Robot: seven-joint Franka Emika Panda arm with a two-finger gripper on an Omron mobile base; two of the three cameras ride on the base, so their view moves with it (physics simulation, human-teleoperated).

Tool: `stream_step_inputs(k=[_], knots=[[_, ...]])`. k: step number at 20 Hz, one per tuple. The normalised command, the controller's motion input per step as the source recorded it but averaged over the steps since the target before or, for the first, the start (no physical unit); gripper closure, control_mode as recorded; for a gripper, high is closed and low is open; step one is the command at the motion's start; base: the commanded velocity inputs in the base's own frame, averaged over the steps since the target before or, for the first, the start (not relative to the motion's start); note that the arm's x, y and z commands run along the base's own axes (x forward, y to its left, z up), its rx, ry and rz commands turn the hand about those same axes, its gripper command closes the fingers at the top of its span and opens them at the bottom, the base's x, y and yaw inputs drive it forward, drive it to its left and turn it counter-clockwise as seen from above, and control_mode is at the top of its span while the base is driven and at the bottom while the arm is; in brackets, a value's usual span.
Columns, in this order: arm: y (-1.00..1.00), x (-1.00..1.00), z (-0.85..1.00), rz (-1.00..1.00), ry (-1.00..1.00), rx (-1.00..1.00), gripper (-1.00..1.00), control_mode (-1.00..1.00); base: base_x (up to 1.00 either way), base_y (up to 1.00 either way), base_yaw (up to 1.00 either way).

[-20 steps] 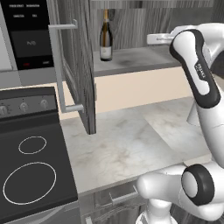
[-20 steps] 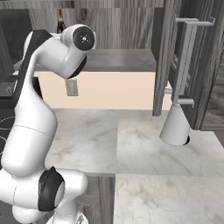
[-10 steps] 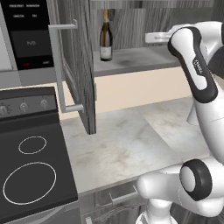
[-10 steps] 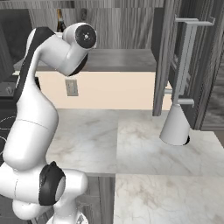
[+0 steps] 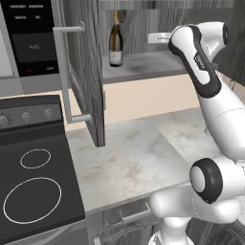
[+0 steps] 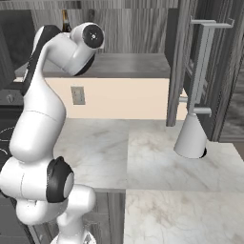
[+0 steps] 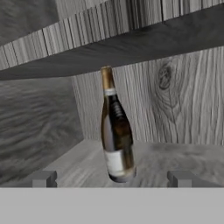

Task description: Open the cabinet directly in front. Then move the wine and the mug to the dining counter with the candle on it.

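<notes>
The cabinet stands open, its left door (image 5: 83,72) and right door (image 6: 183,62) both swung out toward me. On its lower shelf (image 5: 143,64) the wine (image 5: 115,38) stands upright, a dark bottle with a pale label; its neck also peeks past my arm (image 6: 65,19). My gripper (image 5: 152,37) is still in front of the cabinet, pointing in at the wine, level with it. In the hand view the wine (image 7: 116,133) stands straight ahead, a little beyond the gripper (image 7: 113,179), whose jaws are open with nothing between them. The mug, the dining counter and the candle are out of view.
The marble worktop (image 5: 134,158) lies below the cabinet, with a black cooktop (image 5: 33,191) on its left. A white cone-shaped object (image 6: 192,138) stands on the worktop under the right door. The doors' long bar handles (image 5: 62,72) (image 6: 205,62) jut toward me.
The hand has moved left along the shelf, closer to the wine. Its jaws stayed open. The bottle and the doors have not moved.
</notes>
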Motion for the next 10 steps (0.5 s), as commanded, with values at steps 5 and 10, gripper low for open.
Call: stream_step_inputs(k=[5,10], knots=[[0.18,0.46,0.00,0.01,0.02,0.00,-1.00,-1.00,0.00,0.00,0.00],[0.20,0.26,0.00,0.01,0.02,0.00,-1.00,-1.00,0.00,0.00,0.00]])
